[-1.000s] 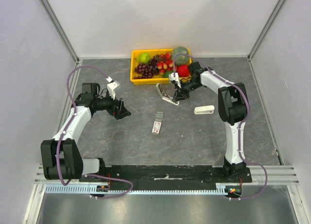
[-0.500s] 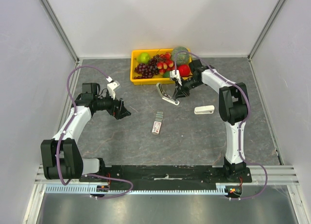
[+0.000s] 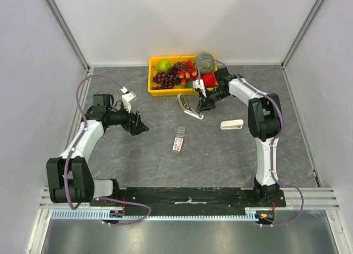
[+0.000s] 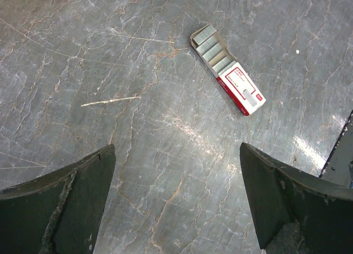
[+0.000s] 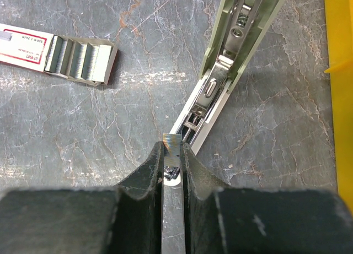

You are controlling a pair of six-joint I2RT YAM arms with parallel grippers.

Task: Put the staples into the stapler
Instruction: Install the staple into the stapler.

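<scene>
With my left gripper point(image 4: 176, 201) spread wide, my right gripper point(image 5: 173, 156) pinches a staple strip point(image 5: 172, 141) at the channel of the open stapler point(image 5: 220, 83), far of the staples box point(image 5: 55, 53), where any tilt could jam or crumble it.

In the right wrist view the left edge cuts off the box of staples point(image 5: 55, 53), the top edge cuts off the open stapler point(image 5: 220, 94), and we see only a sliver of the yellow tray point(image 5: 342, 44) at the right. The right claw point(image 5: 172, 150) covers the stapler's near end and all but the tip of the thin silvery strip point(image 5: 171, 140) pinched between its fingers point(image 5: 148, 179). From above that strip is too small for us to see. The box's print is unreadable.
</scene>
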